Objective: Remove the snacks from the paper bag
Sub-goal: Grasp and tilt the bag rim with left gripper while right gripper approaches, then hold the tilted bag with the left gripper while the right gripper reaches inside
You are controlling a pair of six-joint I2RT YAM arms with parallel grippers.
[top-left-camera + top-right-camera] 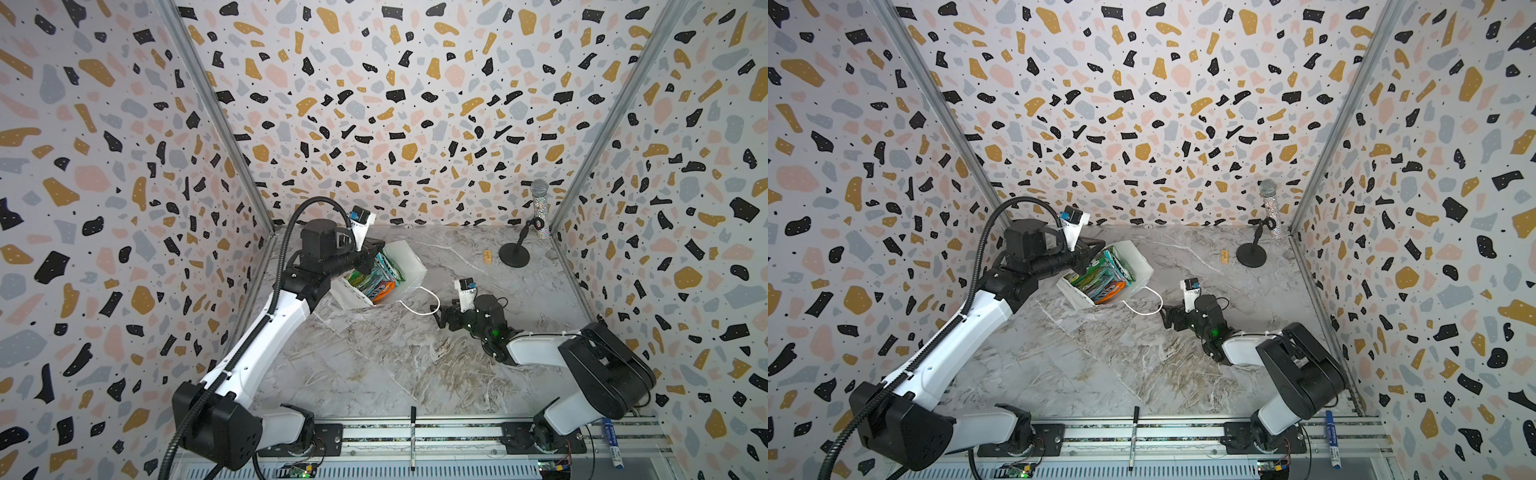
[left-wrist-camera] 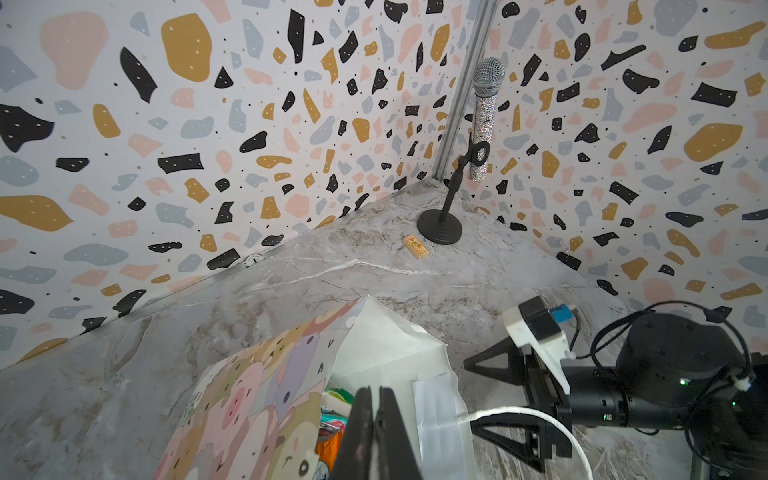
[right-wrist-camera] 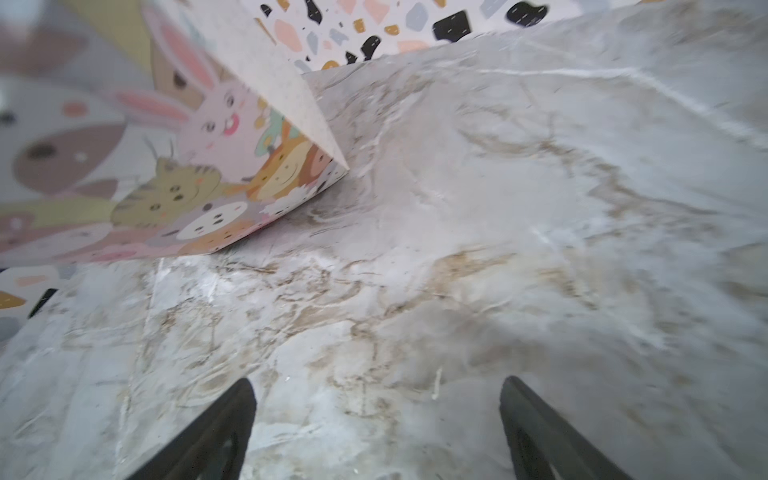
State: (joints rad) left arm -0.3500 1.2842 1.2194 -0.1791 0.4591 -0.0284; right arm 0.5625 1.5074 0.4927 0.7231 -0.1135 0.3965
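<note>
Flat glossy snacks (image 1: 374,276) fill the boxy paper bag (image 1: 409,259) on veined marble (image 1: 395,353)

Shows a cartoon-printed paper bag (image 3: 178,174) tilted, one corner on the marble desk (image 3: 519,216). Shows the right gripper (image 3: 376,388) spread wide, apart from it.

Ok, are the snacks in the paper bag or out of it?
In. The snacks sit packed inside the open mouth of the paper bag; none lies on the marble table.

terrazzo-print walls (image 1: 415,83) on three sides; grey marble floor (image 1: 395,365); mic (image 1: 540,199) on stand (image 1: 514,254) in far right corner.
</note>
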